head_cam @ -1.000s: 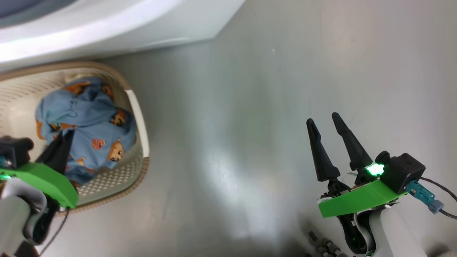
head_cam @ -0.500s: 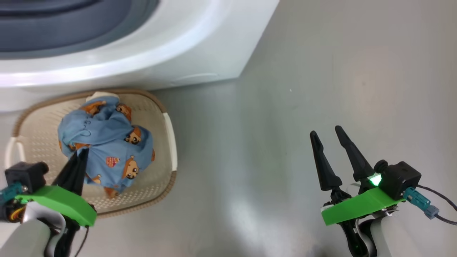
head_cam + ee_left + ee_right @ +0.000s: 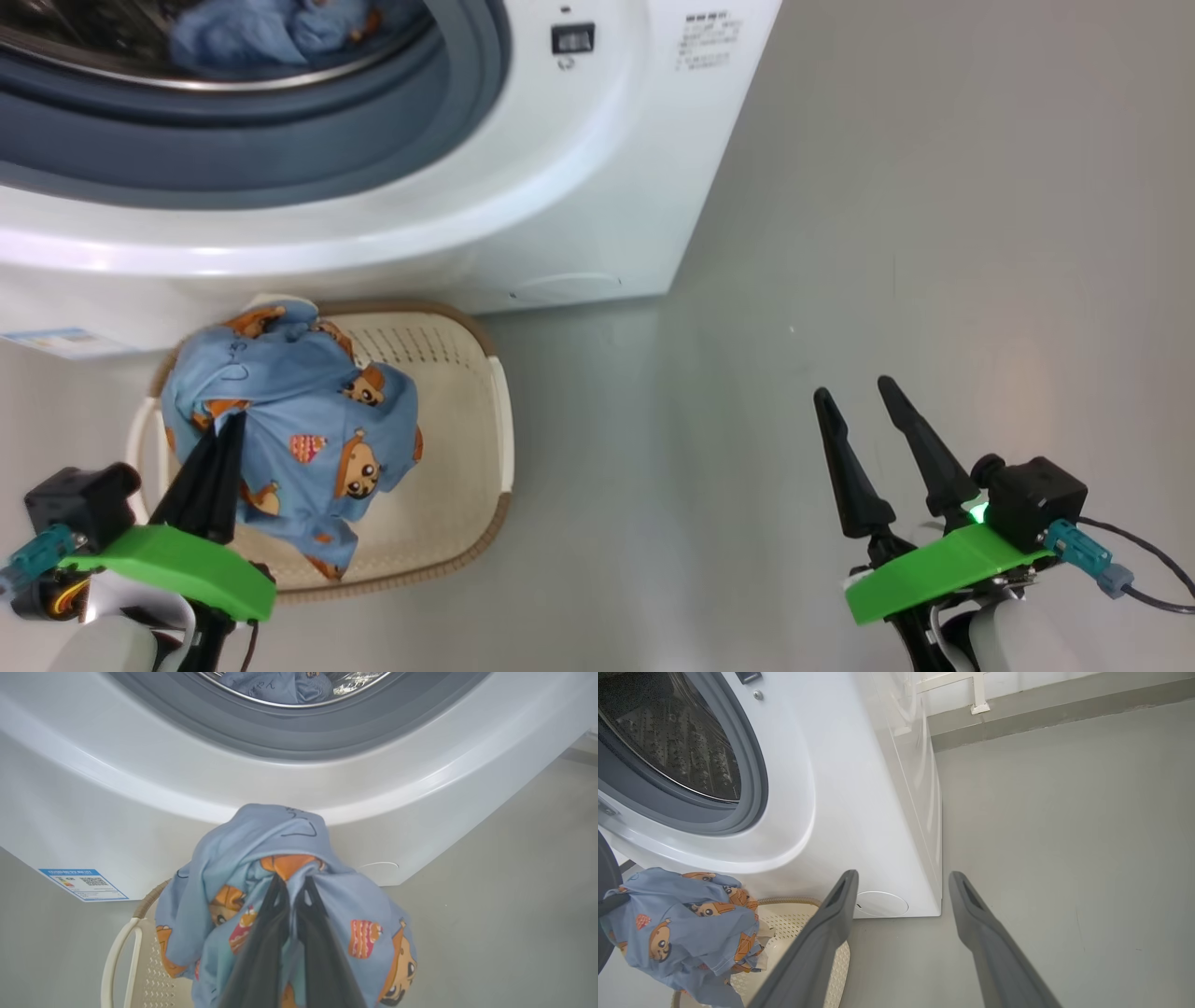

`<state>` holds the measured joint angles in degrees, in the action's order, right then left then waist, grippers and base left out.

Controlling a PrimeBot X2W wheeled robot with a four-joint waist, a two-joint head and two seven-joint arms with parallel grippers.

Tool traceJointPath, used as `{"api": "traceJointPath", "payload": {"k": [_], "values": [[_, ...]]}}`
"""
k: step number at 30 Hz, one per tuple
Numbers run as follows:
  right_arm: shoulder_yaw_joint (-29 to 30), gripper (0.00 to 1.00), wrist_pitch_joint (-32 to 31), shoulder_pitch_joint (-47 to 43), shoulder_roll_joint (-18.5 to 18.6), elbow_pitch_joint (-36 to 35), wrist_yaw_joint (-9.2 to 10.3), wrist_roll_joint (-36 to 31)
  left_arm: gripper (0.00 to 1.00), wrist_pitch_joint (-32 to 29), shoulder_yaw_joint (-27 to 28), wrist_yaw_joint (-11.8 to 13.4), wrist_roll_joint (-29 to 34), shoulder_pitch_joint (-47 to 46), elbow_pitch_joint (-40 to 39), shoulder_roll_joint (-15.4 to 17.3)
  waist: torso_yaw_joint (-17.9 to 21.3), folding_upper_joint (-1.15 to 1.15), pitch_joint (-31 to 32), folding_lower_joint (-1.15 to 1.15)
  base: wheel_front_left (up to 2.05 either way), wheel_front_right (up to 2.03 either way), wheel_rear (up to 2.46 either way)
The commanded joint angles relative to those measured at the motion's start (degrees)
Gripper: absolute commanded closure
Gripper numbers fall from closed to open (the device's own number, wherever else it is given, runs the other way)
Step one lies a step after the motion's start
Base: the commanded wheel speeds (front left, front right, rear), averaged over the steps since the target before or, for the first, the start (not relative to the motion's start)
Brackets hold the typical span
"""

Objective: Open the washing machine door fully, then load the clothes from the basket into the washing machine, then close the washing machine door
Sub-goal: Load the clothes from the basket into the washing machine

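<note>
My left gripper point(image 3: 229, 425) point(image 3: 294, 881) is shut on the clothes point(image 3: 299, 429) point(image 3: 261, 858) point(image 3: 677, 924), a light blue bundle with orange-brown bear prints that hangs lifted above the basket point(image 3: 457, 392) point(image 3: 798, 914). The cream basket stands on the floor against the washing machine point(image 3: 597, 187) point(image 3: 140, 788) point(image 3: 859, 788). The drum opening stands open, ringed by its grey-blue gasket point(image 3: 373, 140), with another blue garment point(image 3: 271, 28) point(image 3: 280, 683) inside. My right gripper point(image 3: 854, 392) point(image 3: 901, 877) is open and holds nothing, over the floor to the right. The door is mostly out of view.
Grey floor point(image 3: 934, 233) stretches to the right of the machine. A blue label sticker point(image 3: 61, 341) point(image 3: 84, 884) and a round filter cap point(image 3: 569, 285) point(image 3: 880, 904) sit low on the machine's front. A wall base with a white bracket point(image 3: 971, 695) lies beyond.
The head camera has tilted upward, bringing the drum opening into view. My left gripper has raised the clothes higher out of the basket. The right gripper has risen too.
</note>
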<state>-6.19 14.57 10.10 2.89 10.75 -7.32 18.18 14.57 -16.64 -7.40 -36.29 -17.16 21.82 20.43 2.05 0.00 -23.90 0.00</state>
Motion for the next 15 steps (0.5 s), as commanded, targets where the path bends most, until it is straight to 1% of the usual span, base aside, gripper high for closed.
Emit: {"api": "traceJointPath", "payload": {"k": [1,10,15], "values": [[-1.0,0.00,0.4,-1.5,0.0,-0.9,-0.17,-0.4,1.00,0.4,3.1,-0.1,0.8,0.8,-1.8,1.5,-1.4,0.00,3.0,0.00,0.00,0.00,0.00],[-0.8,0.00,0.4,-3.4,0.0,0.4,-0.17,-0.2,1.00,0.4,8.9,-0.1,4.7,5.1,-7.1,-1.5,-2.1,0.00,8.5,0.00,0.00,0.00,0.00],[-0.7,0.00,0.4,-4.2,0.0,0.7,-0.17,-0.1,1.00,0.4,11.3,-0.1,7.3,6.5,-10.1,-2.5,-2.5,0.00,10.9,0.00,0.00,0.00,0.00]]}}
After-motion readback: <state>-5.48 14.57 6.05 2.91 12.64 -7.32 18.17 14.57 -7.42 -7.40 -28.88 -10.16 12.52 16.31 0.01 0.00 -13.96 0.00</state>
